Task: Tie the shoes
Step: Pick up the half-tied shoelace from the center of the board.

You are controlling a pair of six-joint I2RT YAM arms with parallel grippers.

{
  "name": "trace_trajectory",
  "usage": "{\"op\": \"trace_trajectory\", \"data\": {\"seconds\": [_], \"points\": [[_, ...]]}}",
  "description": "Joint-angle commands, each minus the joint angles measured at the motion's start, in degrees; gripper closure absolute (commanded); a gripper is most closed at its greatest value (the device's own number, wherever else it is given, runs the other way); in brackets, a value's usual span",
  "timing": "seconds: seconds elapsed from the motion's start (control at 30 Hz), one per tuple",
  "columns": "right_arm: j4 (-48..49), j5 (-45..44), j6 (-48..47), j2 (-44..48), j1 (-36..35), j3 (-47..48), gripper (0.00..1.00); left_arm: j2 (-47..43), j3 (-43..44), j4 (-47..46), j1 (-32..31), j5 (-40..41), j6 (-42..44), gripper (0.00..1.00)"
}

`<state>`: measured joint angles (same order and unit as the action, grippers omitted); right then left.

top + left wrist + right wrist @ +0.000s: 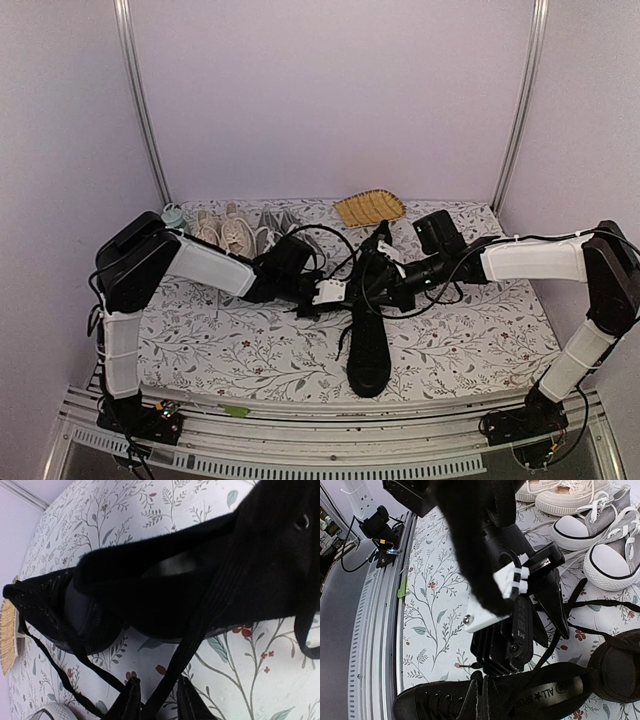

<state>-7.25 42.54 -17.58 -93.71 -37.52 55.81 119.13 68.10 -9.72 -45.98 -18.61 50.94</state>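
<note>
Two grippers meet over the middle of the floral table (200, 340). Your left gripper (352, 298) and right gripper (374, 272) sit just beside each other, above the heel end of a black shoe (368, 360) that lies with its toe toward the near edge. A beige pair (225, 232) and a grey pair (285, 228) stand at the back.

On the left wrist view, your fingers (131, 702) stand partly apart. A black lace (200, 625) runs down between them, loose in a gap wider than itself.

On the right wrist view, your own fingers are a dark blur, closed tight. You cannot tell whether any lace is caught there. The black shoe lies along the bottom with its insole showing, and a second black shoe (620, 665) sits just beside its heel.
</note>
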Motion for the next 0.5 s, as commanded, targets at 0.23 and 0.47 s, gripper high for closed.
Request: {"op": "trace_trajectory", "data": {"seconds": [0.23, 0.47], "points": [[0.8, 1.5, 0.0, 1.2, -0.5, 0.1, 1.0, 3.6, 1.0, -0.6, 0.5, 3.8, 0.1, 0.8], [1.0, 1.1, 0.3, 1.4, -0.5, 0.2, 1.0, -3.0, -4.1, -5.3, -0.5, 2.1, -3.3, 1.0]]}}
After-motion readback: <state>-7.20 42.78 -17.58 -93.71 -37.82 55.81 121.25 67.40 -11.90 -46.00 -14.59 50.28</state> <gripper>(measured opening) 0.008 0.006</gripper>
